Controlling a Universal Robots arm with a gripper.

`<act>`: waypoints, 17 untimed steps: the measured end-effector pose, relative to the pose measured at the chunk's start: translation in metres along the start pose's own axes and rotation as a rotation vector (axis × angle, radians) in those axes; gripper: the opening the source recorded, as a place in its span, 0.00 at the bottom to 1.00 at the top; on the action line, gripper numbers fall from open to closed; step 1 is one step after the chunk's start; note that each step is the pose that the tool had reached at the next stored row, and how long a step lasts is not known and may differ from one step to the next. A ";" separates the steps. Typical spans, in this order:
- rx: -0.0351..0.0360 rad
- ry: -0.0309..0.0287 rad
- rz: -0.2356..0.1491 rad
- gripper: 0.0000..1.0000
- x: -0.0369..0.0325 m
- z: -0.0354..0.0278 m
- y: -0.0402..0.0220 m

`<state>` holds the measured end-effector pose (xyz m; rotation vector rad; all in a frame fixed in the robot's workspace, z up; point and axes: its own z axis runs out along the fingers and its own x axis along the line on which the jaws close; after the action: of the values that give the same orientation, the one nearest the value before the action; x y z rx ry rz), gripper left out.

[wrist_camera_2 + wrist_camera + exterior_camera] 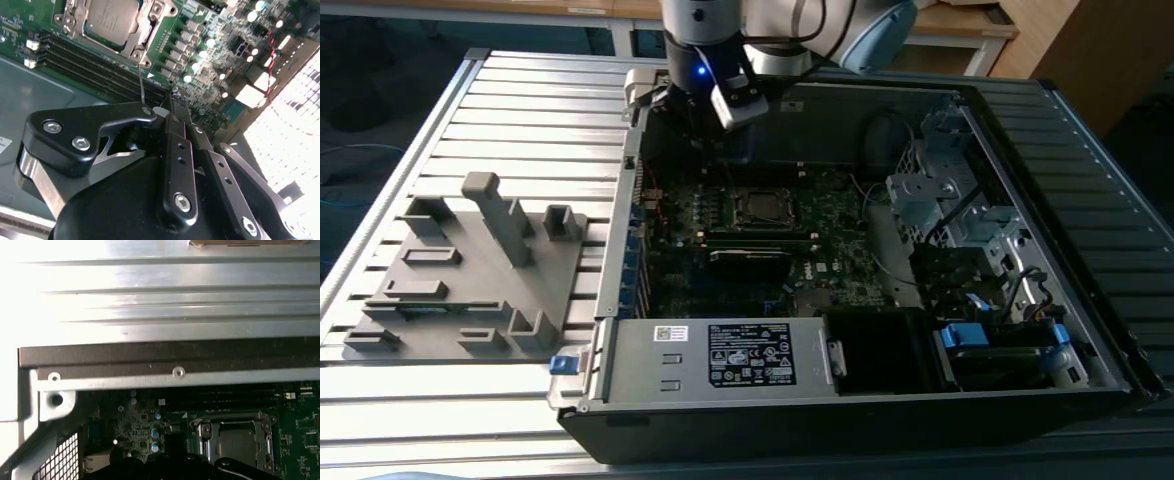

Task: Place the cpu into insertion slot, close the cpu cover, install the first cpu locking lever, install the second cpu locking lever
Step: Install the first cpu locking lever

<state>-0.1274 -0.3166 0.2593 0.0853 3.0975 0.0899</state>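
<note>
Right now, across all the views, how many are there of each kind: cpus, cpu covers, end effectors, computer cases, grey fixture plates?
cpu: 1
cpu cover: 1
end effector: 1
computer case: 1
grey fixture plate: 1
Total: 5

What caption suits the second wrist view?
Black claw above green motherboard; grey square cpu seated under silvery frame cover.

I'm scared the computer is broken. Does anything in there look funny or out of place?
Nothing looks broken or spilled. One thin metal lever seems to stick up beside the cpu cover instead of lying flat, close to the tool. The cpu sits squarely under its cover.
</note>
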 end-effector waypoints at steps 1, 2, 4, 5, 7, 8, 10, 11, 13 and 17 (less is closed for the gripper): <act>-0.0001 0.0001 -0.001 0.11 0.0001 0.0001 0.0011; -0.0004 0.0002 -0.002 0.11 0.0001 0.0002 0.0019; -0.0019 0.0005 -0.004 0.11 0.0000 0.0002 0.0029; -0.0028 0.0006 -0.005 0.11 -0.0001 0.0003 0.0031; -0.0039 0.0006 -0.007 0.11 -0.0008 0.0006 0.0036; -0.0042 0.0007 -0.007 0.11 -0.0014 0.0007 0.0039; -0.0044 0.0008 -0.008 0.11 -0.0029 0.0010 0.0046; -0.0047 0.0008 -0.008 0.11 -0.0035 0.0011 0.0050; -0.0053 0.0008 -0.009 0.11 -0.0047 0.0014 0.0060; -0.0057 0.0010 -0.010 0.11 -0.0100 0.0018 0.0069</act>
<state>-0.1169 -0.3102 0.2583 0.0699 3.0981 0.0985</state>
